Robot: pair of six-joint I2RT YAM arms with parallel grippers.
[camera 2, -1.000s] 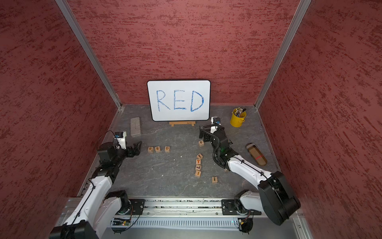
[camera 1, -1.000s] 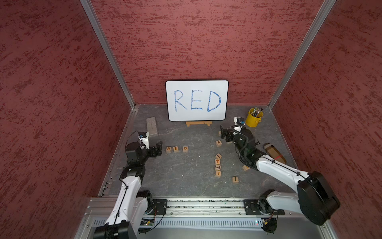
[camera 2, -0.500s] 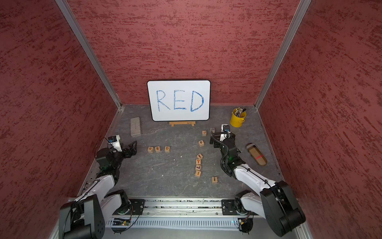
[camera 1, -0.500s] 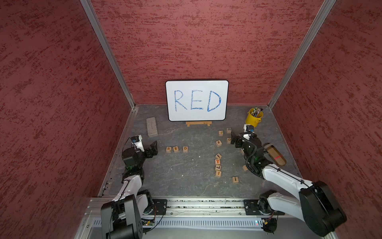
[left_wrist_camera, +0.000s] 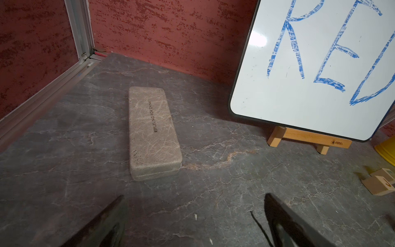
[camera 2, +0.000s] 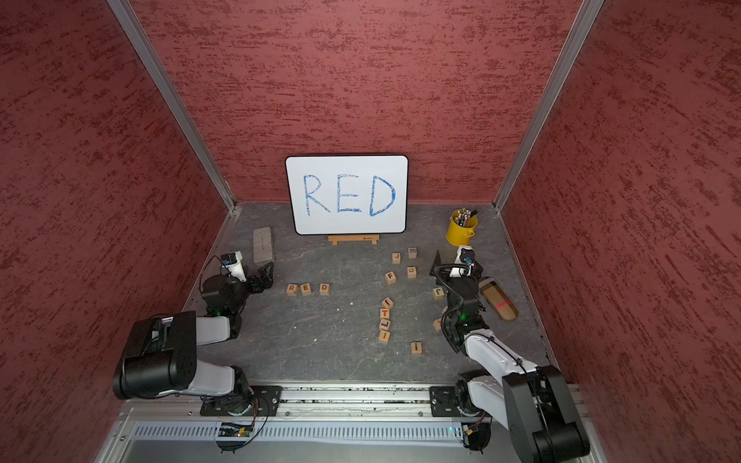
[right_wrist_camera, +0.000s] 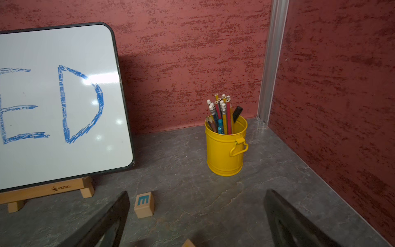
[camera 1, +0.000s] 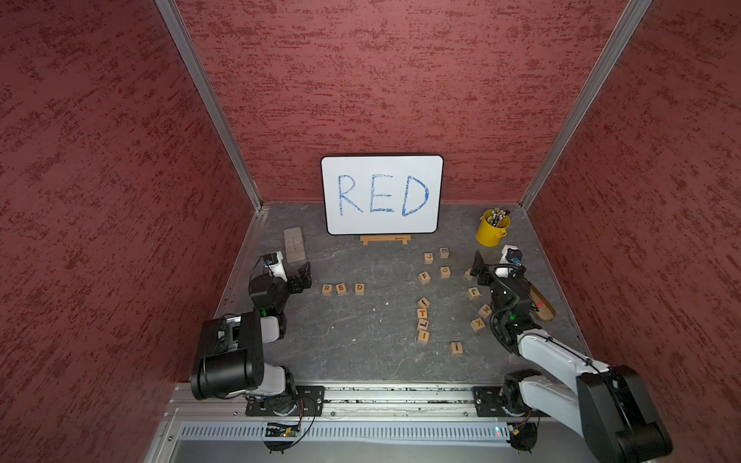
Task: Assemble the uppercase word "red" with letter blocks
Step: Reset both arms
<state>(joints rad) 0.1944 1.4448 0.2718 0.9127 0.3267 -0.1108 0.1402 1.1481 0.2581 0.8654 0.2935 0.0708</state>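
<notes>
Three light-wood letter blocks lie in a row on the grey floor, reading R (camera 1: 327, 288), E (camera 1: 341, 288) and D (camera 1: 359, 288); D stands a small gap apart from E. Both top views show the row, with R (camera 2: 292, 288) at its left end. My left gripper (camera 1: 304, 275) hovers just left of the R, open and empty. In the left wrist view the left gripper (left_wrist_camera: 193, 203) has only bare floor between its fingers. My right gripper (camera 1: 479, 266) is far off at the right, open and empty; in the right wrist view the right gripper (right_wrist_camera: 196, 201) faces the back corner.
A whiteboard (camera 1: 382, 194) with blue RED stands at the back on a wooden stand. A grey case (left_wrist_camera: 152, 132) lies back left, a yellow pencil cup (right_wrist_camera: 225, 149) back right. Several loose letter cubes (camera 1: 422, 320) scatter at the right, one with a teal E (right_wrist_camera: 144, 204). A brown case (camera 1: 541, 306) lies by the right wall.
The right gripper has swung from near the board's stand to the right, uncovering cubes there. The left arm has folded back and its gripper has come down slightly. The R, E, D row has not moved.
</notes>
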